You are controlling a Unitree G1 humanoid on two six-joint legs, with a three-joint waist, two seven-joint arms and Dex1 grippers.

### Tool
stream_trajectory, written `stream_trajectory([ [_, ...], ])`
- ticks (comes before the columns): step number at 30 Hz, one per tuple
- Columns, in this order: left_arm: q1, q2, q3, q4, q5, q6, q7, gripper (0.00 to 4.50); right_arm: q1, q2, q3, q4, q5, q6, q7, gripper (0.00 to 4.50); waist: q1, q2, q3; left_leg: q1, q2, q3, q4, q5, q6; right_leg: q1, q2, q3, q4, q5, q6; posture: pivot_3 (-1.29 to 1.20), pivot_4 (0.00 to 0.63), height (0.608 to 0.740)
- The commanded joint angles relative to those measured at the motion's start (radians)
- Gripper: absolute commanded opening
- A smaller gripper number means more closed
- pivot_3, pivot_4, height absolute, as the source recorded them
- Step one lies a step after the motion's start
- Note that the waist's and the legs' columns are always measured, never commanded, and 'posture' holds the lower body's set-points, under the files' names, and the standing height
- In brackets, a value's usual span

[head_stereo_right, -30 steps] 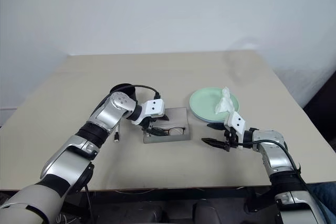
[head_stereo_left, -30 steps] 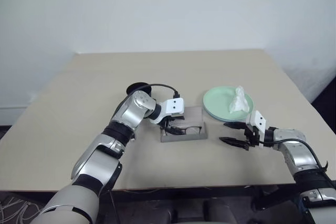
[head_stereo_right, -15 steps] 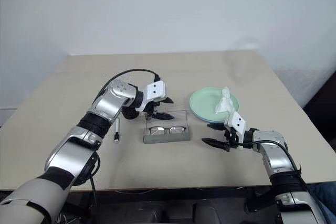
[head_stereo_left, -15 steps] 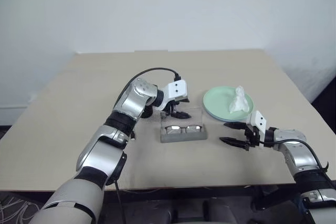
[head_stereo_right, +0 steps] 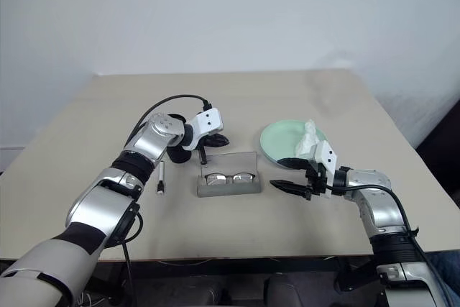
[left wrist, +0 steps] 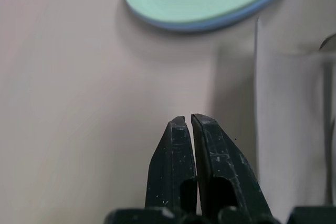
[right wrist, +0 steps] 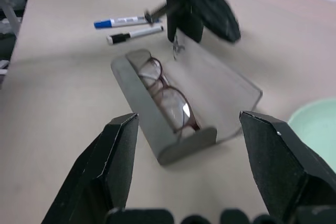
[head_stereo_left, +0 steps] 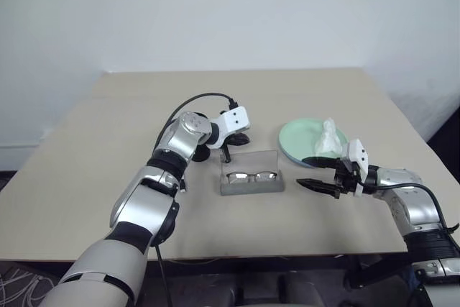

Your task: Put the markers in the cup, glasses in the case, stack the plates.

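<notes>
— Right wrist view: what's in the case (right wrist: 173, 114)?
— The glasses (right wrist: 169, 94), lying lengthwise, lid up, mid-table. Left gripper (left wrist: 190, 121) pinched shut, empty; right gripper (right wrist: 189, 124) spread wide, empty.

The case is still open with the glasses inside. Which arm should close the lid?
Probably the left. Its shut end effector sits right behind the raised lid of the case holding the glasses. The right end effector hangs open beside it.
</notes>
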Motion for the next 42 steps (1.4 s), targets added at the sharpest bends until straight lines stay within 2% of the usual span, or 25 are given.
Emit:
stream_trajectory([
  [1, -0.035, -0.009, -0.019, 0.036, 0.038, -0.043, 0.007, 0.02, -0.03, -0.006, -0.026, -0.046, 0.026, 0.01, -0.01, 3.33, 0.0, 0.0, 0.0, 0.0, 0.0, 0.0, 0.0, 0.0, 0.0, 0.0, 0.0, 0.0, 0.0, 0.0, 0.0, 0.0, 0.0, 0.74],
  [4, -0.021, -0.009, -0.033, 0.042, 0.051, -0.055, -0.049, 0.02, -0.03, -0.006, -0.027, -0.047, 0.025, 0.011, -0.013, 3.33, 0.0, 0.0, 0.0, 0.0, 0.0, 0.0, 0.0, 0.0, 0.0, 0.0, 0.0, 0.0, 0.0, 0.0, 0.0, 0.0, 0.0, 0.74],
  [9, 0.016, -0.003, -0.006, -0.029, -0.005, -0.013, -0.19, 0.02, -0.03, -0.002, -0.031, -0.048, 0.028, 0.011, -0.02, 3.33, 0.0, 0.0, 0.0, 0.0, 0.0, 0.0, 0.0, 0.0, 0.0, 0.0, 0.0, 0.0, 0.0, 0.0, 0.0, 0.0, 0.0, 0.74],
  [17, 0.137, 0.056, 0.0, -0.307, -0.08, 0.091, -0.383, 0.02, -0.037, 0.002, -0.03, -0.039, 0.024, 0.004, -0.021, 3.33, -0.001, 0.0, 0.0, 0.0, 0.0, 0.0, 0.0, 0.0, 0.0, 0.0, 0.0, 0.0, 0.0, 0.0, 0.0, 0.0, 0.0, 0.74],
  [20, 0.201, 0.079, -0.015, -0.423, -0.083, 0.13, -0.404, 0.02, -0.043, 0.006, -0.027, -0.032, 0.02, 0.001, -0.021, 3.33, -0.001, 0.0, 0.0, 0.0, 0.0, 0.0, 0.001, 0.0, 0.0, 0.0, 0.0, 0.0, 0.001, 0.0, 0.0, 0.0, 0.0, 0.74],
  [29, 0.296, 0.116, -0.015, -0.59, -0.081, 0.211, -0.352, 0.02, -0.056, 0.009, -0.019, -0.017, 0.012, -0.004, -0.016, 3.33, -0.001, 0.0, 0.0, 0.001, 0.001, 0.0, 0.001, 0.0, 0.0, 0.0, 0.0, 0.0, 0.001, 0.0, 0.0, 0.0, 0.0, 0.74],
  [36, 0.363, 0.126, 0.131, -0.778, -0.209, 0.365, -0.233, 0.02, -0.072, 0.013, -0.011, -0.002, 0.007, -0.009, -0.009, 3.33, -0.002, 0.0, 0.0, 0.0, 0.001, 0.0, 0.0, 0.0, 0.0, -0.001, 0.0, 0.0, 0.001, 0.0, 0.0, 0.0, 0.0, 0.74],
  [42, 0.591, 0.163, 0.308, -1.105, -0.36, 0.541, -0.102, 0.02, -0.088, 0.016, 0.001, 0.032, 0.001, -0.022, 0.01, 3.33, -0.003, 0.001, -0.001, 0.001, 0.002, 0.0, -0.001, 0.0, -0.001, -0.001, 0.0, 0.001, 0.001, 0.0, 0.0, 0.0, 0.0, 0.74],
])
